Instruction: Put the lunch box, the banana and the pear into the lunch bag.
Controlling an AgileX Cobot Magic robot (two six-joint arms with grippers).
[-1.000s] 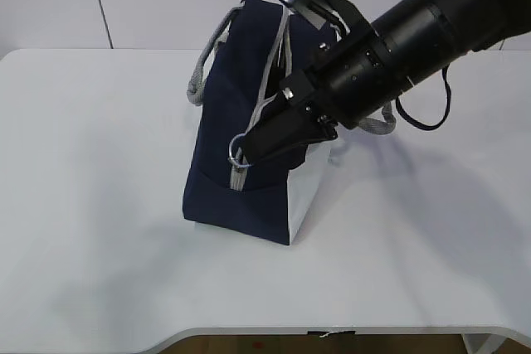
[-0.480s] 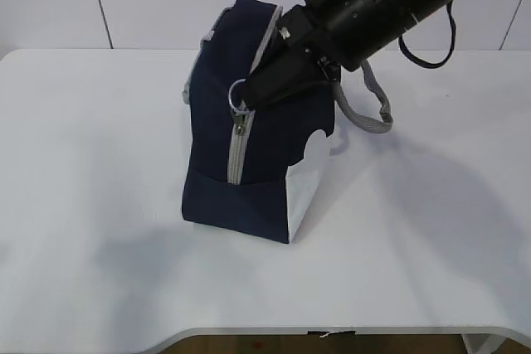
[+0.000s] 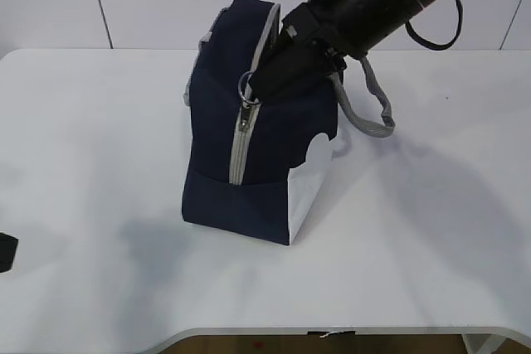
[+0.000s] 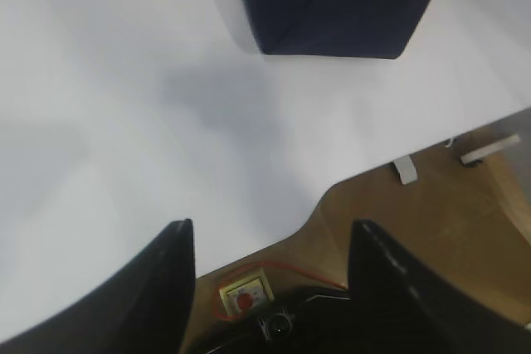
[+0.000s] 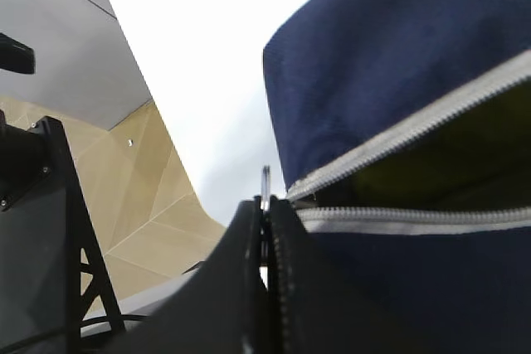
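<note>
One lunch bag point(image 3: 257, 147) stands near the surface's point(image 3: 99, 163) centre. Right gripper point(image 3: 264, 87) — clamped on the single ring pull point(image 3: 246, 86) at the zipper point(image 3: 239, 143). Left gripper point(image 4: 270, 263) — fingers apart, empty, over the front edge.

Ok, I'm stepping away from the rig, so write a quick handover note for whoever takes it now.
Right tool: shut on the ring pull of the lunch bag's zipper; zipper closed up the side, still gaping at the top.
Left tool: open, holding nothing, well above the table edge.
Lunch box, banana and pear: none visible outside the bag, probably inside.
Left: finish zipping, let go.
</note>
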